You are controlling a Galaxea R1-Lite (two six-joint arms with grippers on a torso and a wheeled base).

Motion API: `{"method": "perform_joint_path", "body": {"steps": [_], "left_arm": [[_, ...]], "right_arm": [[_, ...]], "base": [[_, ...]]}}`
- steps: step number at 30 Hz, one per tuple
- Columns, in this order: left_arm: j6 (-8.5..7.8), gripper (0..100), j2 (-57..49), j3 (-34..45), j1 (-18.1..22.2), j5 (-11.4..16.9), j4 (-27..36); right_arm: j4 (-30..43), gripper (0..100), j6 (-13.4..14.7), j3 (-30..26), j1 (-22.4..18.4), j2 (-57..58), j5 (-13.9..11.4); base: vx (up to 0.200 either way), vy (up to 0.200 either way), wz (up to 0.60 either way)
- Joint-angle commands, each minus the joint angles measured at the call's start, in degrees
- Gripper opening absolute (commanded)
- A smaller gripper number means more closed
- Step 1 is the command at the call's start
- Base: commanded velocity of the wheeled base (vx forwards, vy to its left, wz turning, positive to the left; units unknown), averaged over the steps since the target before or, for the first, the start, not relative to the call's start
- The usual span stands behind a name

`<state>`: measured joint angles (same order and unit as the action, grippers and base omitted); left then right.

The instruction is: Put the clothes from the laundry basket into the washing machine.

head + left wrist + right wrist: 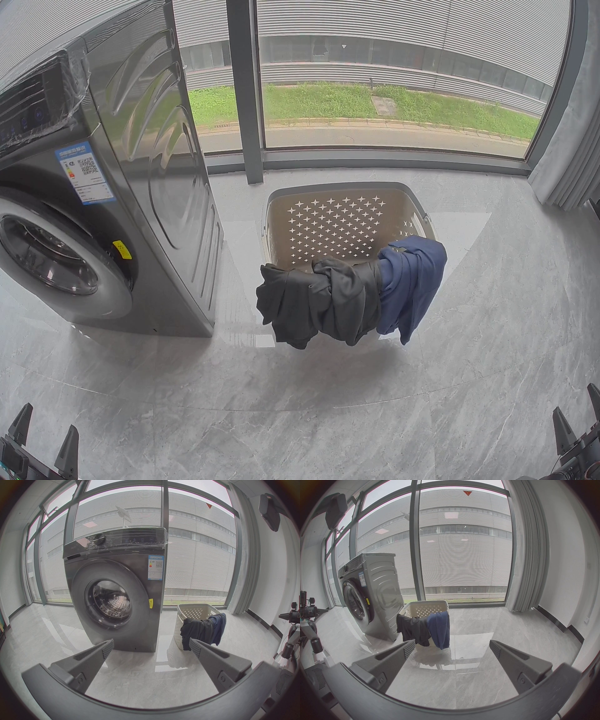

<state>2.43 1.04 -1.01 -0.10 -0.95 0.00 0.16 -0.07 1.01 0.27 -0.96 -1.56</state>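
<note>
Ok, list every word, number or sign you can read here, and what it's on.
Energy label on the washing machine front: print too small to read.
Yellow sticker beside the door: no legible text.
Control panel: markings too blurred to read.
Red triangle high at the window: no words.

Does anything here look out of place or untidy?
Yes. The black garment and the blue garment hang over the near rim of the laundry basket, outside it, instead of lying inside. Plastic film covers the control panel of the washing machine.
</note>
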Motion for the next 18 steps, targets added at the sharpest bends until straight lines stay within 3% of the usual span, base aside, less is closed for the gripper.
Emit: {"method": "perform_joint_path", "body": {"steps": [1, 4, 13, 18], "left_arm": [[0.04, 100, -0.86, 1.01, 0.01, -0.02, 0.0], [0.04, 100, -0.86, 1.01, 0.01, -0.02, 0.0], [0.04, 100, -0.77, 1.01, 0.01, -0.02, 0.0], [0.04, 100, -0.86, 1.01, 0.01, -0.02, 0.0]], "right_arm": [[0.02, 100, -0.01, -0.92, 0.08, 0.79, -0.02], [0.02, 100, -0.01, -0.92, 0.08, 0.79, -0.02], [0.02, 100, -0.01, -0.92, 0.08, 0.79, -0.02], [0.02, 100, -0.01, -0.92, 0.08, 0.79, -0.02]], "base": [[0.2, 0.0, 0.0], [0.2, 0.0, 0.0], [0.0, 0.0, 0.0], [0.0, -0.2, 0.0]]}}
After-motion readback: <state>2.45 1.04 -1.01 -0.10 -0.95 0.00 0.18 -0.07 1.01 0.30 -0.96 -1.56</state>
